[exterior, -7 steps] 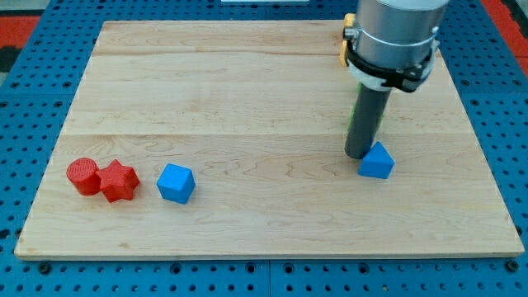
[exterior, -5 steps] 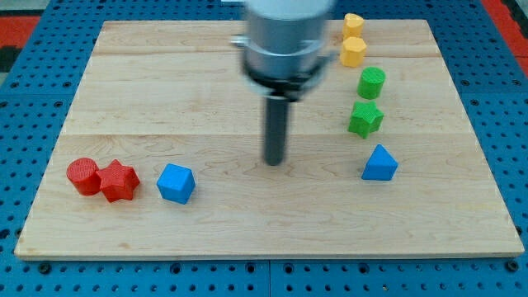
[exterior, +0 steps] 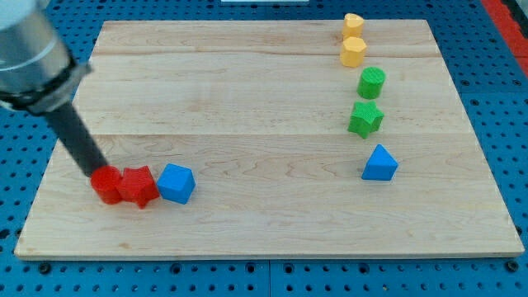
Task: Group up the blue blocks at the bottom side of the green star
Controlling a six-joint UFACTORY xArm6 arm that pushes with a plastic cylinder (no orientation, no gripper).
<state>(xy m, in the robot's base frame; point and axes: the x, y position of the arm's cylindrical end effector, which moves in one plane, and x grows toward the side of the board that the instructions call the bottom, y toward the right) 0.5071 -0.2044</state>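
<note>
Arm leans in from view's top-left, body cut off by frame edge — my tip (exterior: 93, 174) touches red cylinder (exterior: 106, 185). No end effector, just the rod. Red star (exterior: 138, 186) and blue cube (exterior: 176, 183) touch in a row. Far right: blue triangular block (exterior: 379, 164) just below green star (exterior: 365, 118).

my tip (exterior: 92, 174) touches red cylinder (exterior: 106, 186)

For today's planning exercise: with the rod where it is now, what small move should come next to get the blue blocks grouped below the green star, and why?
Probably keep pushing toward the view's right. My tip sits at the left of the red cylinder, which lines up with the red star and blue cube. The blue triangular block already lies below the green star.
</note>
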